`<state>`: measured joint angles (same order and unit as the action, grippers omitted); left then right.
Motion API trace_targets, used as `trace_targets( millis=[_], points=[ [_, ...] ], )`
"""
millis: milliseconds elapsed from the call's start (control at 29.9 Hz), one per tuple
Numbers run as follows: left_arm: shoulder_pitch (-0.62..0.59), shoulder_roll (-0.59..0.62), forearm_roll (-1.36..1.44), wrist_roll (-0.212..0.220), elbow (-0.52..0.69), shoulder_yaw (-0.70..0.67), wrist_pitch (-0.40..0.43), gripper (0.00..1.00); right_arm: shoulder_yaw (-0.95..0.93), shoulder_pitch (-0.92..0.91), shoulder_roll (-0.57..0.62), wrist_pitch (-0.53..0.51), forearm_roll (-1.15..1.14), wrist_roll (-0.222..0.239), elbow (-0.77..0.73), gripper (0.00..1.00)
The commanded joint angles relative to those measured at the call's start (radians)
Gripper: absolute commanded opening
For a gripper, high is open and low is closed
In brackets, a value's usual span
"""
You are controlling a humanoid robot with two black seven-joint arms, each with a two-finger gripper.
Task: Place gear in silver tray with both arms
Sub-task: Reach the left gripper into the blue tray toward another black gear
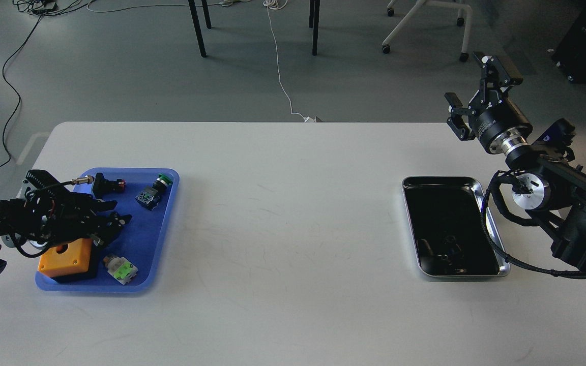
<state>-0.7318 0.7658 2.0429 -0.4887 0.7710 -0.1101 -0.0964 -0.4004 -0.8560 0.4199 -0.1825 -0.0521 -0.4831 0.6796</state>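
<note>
On the table's right, silver tray (478, 193) lies lengthwise front-to-back.

Views: one only, the head view.
Position: above the white table (293, 213), on its near side.
Direction: forward and down, across the table to the grey floor (120, 66) beyond.
Range: moderate; nearly the full tabletop is framed.
Overlap: no second view.

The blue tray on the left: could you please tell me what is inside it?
The blue tray holds an orange box, a green-and-white part, a green-topped switch and a black-and-red part. The left claw covers the middle, hiding anything beneath.
</note>
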Motion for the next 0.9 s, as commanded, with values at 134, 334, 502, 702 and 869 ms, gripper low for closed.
trace_targets(
  millis=[134,334,502,702,869],
  points=[
    [-0.037,0.024,0.01,0.0,0.051,0.0,0.006,0.47,0.0,0.0,0.004,-0.002,0.0,0.0,0.0,0.97],
    [-0.051,0.075,0.089,0.0,0.106,0.006,0.043,0.48,0.0,0.0,0.002,-0.002,0.0,-0.002,0.0,0.97],
    [-0.051,0.075,0.089,0.0,0.106,0.006,0.043,0.48,0.0,0.0,0.002,-0.002,0.0,-0.002,0.0,0.97],
    [-0.064,0.073,0.139,0.0,0.063,0.058,0.041,0.48,-0.001,0.0,0.0,-0.002,0.0,-0.003,0.0,0.97],
    [-0.064,0.073,0.139,0.0,0.063,0.058,0.041,0.48,-0.001,0.0,0.0,-0.002,0.0,-0.003,0.0,0.97]
  ],
)
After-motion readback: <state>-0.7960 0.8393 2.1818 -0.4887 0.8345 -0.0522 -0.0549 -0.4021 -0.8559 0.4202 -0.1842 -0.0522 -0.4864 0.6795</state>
